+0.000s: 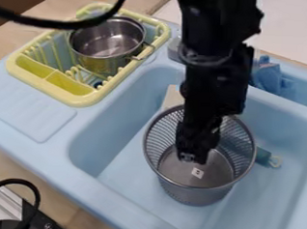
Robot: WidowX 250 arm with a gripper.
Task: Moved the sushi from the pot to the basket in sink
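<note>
Over the mesh basket [193, 195] in the sink [126, 167], the hand [194, 156] should keep clear of the rim, drop low before any release, then rise straight. Whether it is open, closed or gripping, I cannot tell; nor where the sushi lies; the pot [107, 44] sits in the rack [75, 101].

Toy kitch., w/ blue sink [110, 133], dish rack [76, 101] & pot [108, 42].
</note>
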